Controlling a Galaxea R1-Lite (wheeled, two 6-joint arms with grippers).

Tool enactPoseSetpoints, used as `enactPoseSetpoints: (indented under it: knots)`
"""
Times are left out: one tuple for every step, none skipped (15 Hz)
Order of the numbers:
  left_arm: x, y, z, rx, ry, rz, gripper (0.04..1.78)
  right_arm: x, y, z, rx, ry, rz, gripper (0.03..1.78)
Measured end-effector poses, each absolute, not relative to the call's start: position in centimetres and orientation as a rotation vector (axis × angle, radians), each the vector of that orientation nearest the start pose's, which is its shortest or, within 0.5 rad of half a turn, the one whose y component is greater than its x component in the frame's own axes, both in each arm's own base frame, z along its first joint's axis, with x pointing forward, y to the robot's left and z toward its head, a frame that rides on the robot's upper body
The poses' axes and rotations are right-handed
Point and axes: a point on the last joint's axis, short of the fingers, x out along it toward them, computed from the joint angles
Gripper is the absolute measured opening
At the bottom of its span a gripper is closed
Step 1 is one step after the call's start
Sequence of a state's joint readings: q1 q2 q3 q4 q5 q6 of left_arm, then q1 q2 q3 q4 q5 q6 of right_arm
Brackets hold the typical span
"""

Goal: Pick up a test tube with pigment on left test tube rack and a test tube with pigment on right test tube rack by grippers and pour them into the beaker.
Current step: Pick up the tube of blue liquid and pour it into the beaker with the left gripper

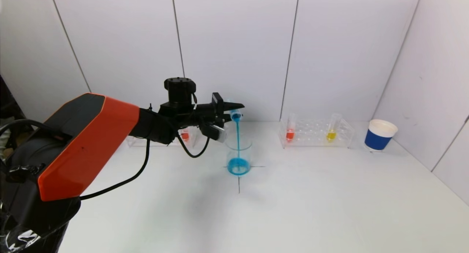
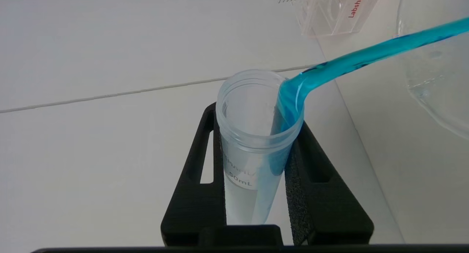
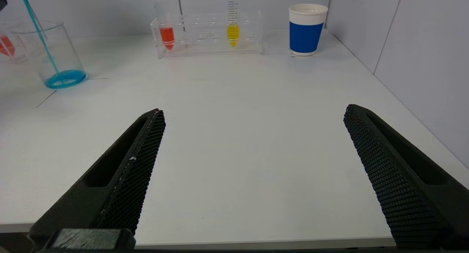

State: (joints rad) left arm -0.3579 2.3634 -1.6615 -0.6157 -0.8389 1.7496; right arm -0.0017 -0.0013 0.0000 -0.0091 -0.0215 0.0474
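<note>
My left gripper is shut on a clear test tube, tipped mouth-down over the glass beaker. A blue stream runs from the tube's lip into a blue pool at the beaker's bottom. The left rack stands behind my left arm, mostly hidden, with one red-orange tube showing. The right rack holds a red tube and a yellow tube. My right gripper stands open and empty over the table's near edge, out of the head view.
A blue-and-white paper cup stands at the back right beside the right rack. White walls close in behind and on the right. A black cross marked on the table lies under the beaker.
</note>
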Motion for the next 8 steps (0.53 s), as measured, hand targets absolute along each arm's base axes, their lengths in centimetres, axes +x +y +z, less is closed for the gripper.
enactPoseSetpoints:
  knots:
    - [45.46,-18.77,14.84,1.503,-0.987,-0.93,0.47,-2.29,-0.04,7.64,0.048,-0.011,-0.023,1.77]
    - [45.54,-18.81,14.91,1.509,-0.998,-0.925,0.47,-2.29,-0.04,7.64,0.048,-0.011,-0.023,1.77]
    - [45.59,-18.83,14.95,1.512,-1.002,-0.922,0.47,-2.29,-0.04,7.64,0.048,-0.011,-0.023,1.77]
    - [45.63,-18.84,14.96,1.514,-1.005,-0.92,0.47,-2.29,-0.04,7.64,0.047,-0.011,-0.023,1.77]
    - [45.66,-18.85,15.03,1.517,-1.01,-0.916,0.47,-2.29,-0.04,7.64,0.047,-0.011,-0.023,1.77]
    - [45.71,-18.87,15.22,1.522,-1.018,-0.909,0.47,-2.29,-0.04,7.64,0.048,-0.011,-0.023,1.77]
    - [45.77,-18.9,15.45,1.525,-1.027,-0.902,0.47,-2.29,-0.04,7.64,0.048,-0.011,-0.023,1.77]
    - [45.82,-18.91,15.63,1.527,-1.033,-0.896,0.47,-2.29,-0.04,7.64,0.048,-0.011,-0.023,1.77]
